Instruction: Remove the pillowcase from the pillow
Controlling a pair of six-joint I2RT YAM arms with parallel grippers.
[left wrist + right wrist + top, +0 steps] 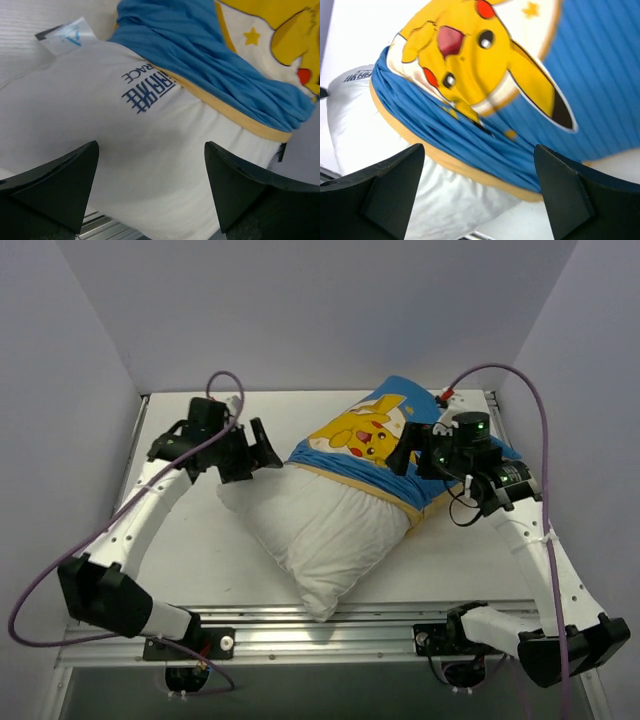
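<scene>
The white pillow (315, 525) lies diagonally mid-table, its near half bare. The blue pillowcase (370, 445) with the yellow character is bunched over its far half, yellow trim at the edge. My left gripper (262, 448) is open and empty, hovering at the pillow's left far corner. In the left wrist view the pillow (125, 130) with dark print and a small tag (67, 34) fills the space between the fingers, the pillowcase (200, 55) beyond. My right gripper (408, 452) is open and empty above the pillowcase (520, 100); white pillow (440, 200) shows below the trim.
White walls enclose the table on the left, back and right. A metal rail (340, 630) runs along the near edge between the arm bases. Purple cables (520, 380) loop above both arms. Bare table (190, 560) lies left of the pillow.
</scene>
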